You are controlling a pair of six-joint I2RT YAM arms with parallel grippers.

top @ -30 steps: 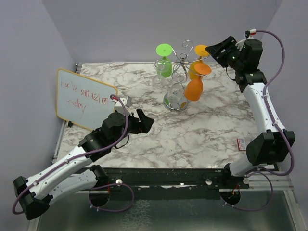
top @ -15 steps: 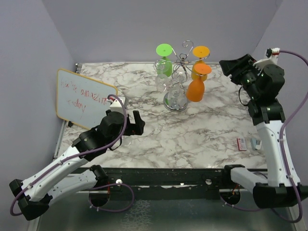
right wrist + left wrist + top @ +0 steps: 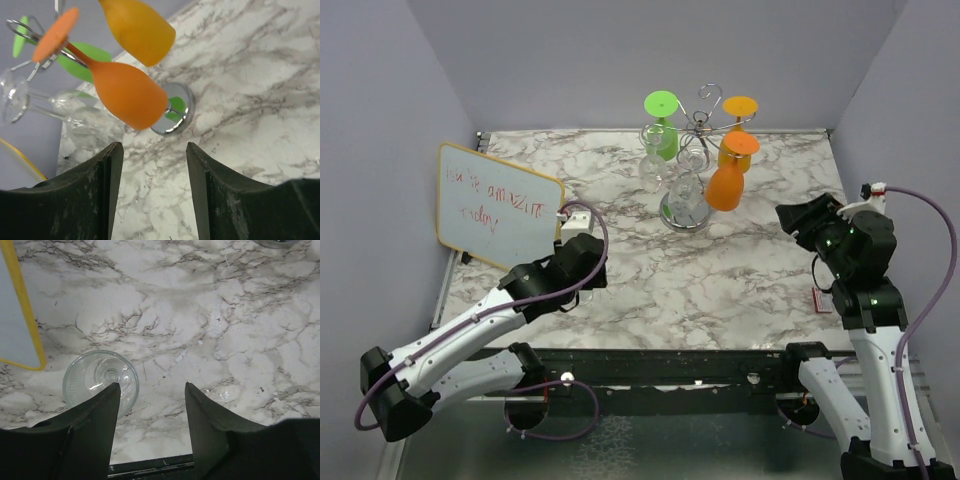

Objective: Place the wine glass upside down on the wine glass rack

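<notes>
At the left edge we see a whiteboard [image 3: 498, 205]. Just beside its yellow rim the clear wine glass [image 3: 100, 381] sits on the marble surface [image 3: 200, 315], partly behind one finger of our left pincer [image 3: 151, 400], which is spread and empty. Further right, the wine glass rack [image 3: 692, 152] carries a green glass [image 3: 665, 143] and an orange glass [image 3: 723, 187] upside down. Our right pincer [image 3: 154, 150] is spread too, pinching nothing.

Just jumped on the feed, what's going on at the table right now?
The left end effector hovers open above a clear wine glass sitting on the marble table beside the whiteboard, with nothing between its fingers. The right end effector is open and empty, facing the wine glass rack, where an orange glass, a yellow glass and a green glass hang upside down.
</notes>
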